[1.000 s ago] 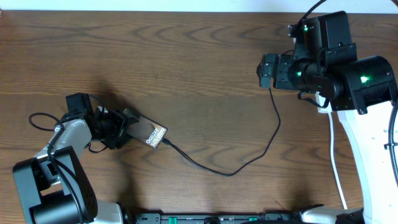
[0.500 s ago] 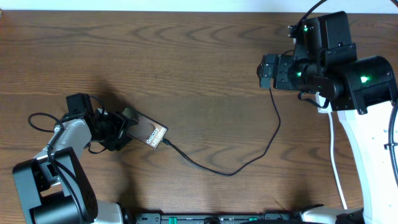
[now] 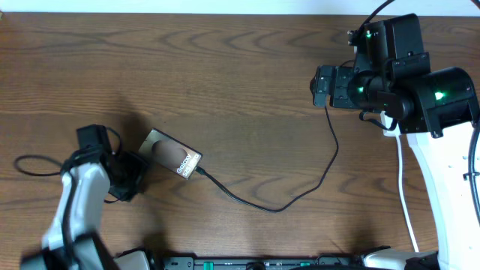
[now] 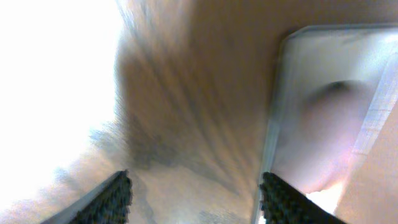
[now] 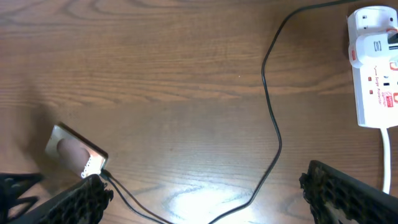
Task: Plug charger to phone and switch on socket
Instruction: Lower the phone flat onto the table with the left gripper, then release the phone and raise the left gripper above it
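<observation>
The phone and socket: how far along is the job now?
Looks done: the tip of the charger sits at the edge of the phone. In hand: nothing; the left gripper and right gripper are open. Left: switching on the socket, which nothing touches.

- You're looking at a robotics test bench, lab-style: a left arm (image 3: 77,189) and a right arm (image 3: 442,172) stand at the near edge of one table (image 3: 225,60).
- Green status lights (image 3: 439,95) glow on the right arm's black housing, there on your far right.
- A black rail (image 3: 262,264) with green marks runs along the near edge between the two bases.
- On the dark wood-grain top sits a staged set: phone (image 3: 171,155) on the left, charger (image 3: 330,150) trailing across, white socket (image 5: 373,93) on the right.
</observation>
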`<state>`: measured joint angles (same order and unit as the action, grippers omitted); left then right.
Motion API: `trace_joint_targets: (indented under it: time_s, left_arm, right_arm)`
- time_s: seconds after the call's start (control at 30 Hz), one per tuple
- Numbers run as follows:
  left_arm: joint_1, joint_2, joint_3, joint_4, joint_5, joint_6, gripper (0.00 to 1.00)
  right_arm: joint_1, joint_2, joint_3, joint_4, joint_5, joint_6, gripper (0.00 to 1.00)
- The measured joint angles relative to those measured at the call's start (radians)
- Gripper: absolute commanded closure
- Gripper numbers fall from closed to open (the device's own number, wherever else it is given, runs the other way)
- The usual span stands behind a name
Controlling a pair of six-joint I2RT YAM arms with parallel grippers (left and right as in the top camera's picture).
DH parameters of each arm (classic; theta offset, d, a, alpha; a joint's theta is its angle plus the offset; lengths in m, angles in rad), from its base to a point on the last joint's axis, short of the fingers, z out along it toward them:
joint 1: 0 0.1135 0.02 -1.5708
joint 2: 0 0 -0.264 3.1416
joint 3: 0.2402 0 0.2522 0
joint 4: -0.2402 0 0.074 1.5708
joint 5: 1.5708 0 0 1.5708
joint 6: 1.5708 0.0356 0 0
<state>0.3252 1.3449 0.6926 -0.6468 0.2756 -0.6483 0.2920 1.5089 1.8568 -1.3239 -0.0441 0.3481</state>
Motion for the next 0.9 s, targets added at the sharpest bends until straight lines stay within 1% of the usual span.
trace_joint_targets:
  time_s: [0.1, 0.2, 0.3, 0.4, 0.53, 0.67, 0.8, 0.9]
  left_arm:
    - [0.0, -0.16, 0.04, -0.04, -0.038, 0.023, 0.27]
    - [0.0, -0.288, 0.093, -0.06, -0.039, 0.052, 0.25]
    - [0.0, -0.382, 0.135, -0.06, -0.001, 0.09, 0.23]
    - [0.0, -0.433, 0.17, -0.062, 0.062, 0.134, 0.2]
    - [-0.002, -0.433, 0.237, -0.091, 0.132, 0.202, 0.16]
    - [-0.053, -0.372, 0.387, -0.155, 0.155, 0.274, 0.16]
    - [-0.144, -0.304, 0.513, -0.2, 0.111, 0.311, 0.16]
    - [-0.241, -0.256, 0.587, -0.227, 0.029, 0.33, 0.15]
  right_arm:
    - [0.0, 0.009, 0.0, 0.001, 0.0, 0.0, 0.01]
    - [0.0, 0.024, 0.0, 0.0, 0.0, 0.0, 0.01]
    - [0.0, 0.039, 0.0, 0.0, 0.0, 0.0, 0.01]
    - [0.0, 0.042, 0.0, 0.0, 0.0, 0.0, 0.01]
    - [0.0, 0.042, 0.0, 0.001, 0.0, 0.0, 0.01]
    - [0.0, 0.042, 0.0, 0.001, 0.0, 0.0, 0.01]
    - [0.0, 0.042, 0.0, 0.0, 0.001, 0.0, 0.01]
    - [0.0, 0.042, 0.0, -0.001, 0.001, 0.0, 0.01]
